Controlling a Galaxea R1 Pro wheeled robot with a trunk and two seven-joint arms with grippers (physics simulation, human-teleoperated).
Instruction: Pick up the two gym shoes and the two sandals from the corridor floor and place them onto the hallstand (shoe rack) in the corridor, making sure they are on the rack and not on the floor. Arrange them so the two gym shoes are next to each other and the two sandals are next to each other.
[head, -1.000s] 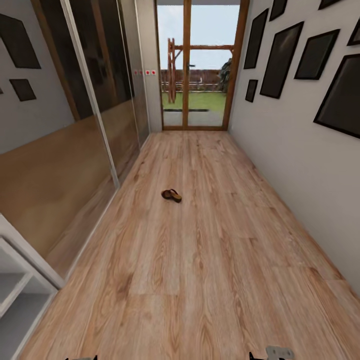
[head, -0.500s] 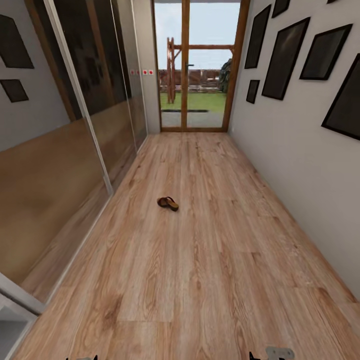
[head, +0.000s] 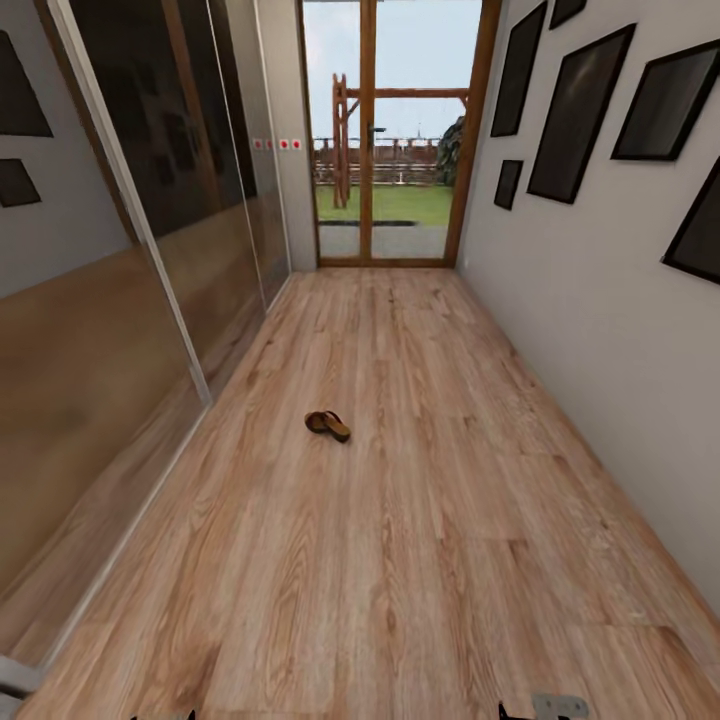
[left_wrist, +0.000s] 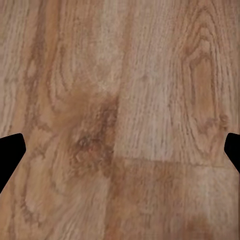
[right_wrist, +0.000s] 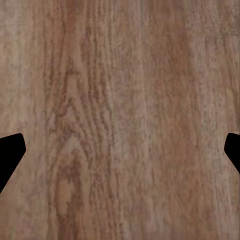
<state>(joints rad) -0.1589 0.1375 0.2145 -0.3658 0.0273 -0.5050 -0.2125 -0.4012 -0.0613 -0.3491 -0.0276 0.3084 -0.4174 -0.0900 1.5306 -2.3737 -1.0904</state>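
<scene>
Brown sandal (head: 328, 425) lies alone on the wood floor (head: 420, 560), well before the glass door (head: 385, 135); it may be two, too small to tell. Left gripper (left_wrist: 120, 150) and right gripper (right_wrist: 120, 150) hang over bare floor, fingers wide apart.

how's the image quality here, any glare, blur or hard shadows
Head view: even light, brightest at the glass door, soft reflections on the mirrored wall panels, the sandal small and soft with a faint shadow. Both wrist views: blurry floor grain, dark fingertips at the edges.

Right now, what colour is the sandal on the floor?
Dark brown with a lighter tan insole; the sandal shows best in the head view.
</scene>
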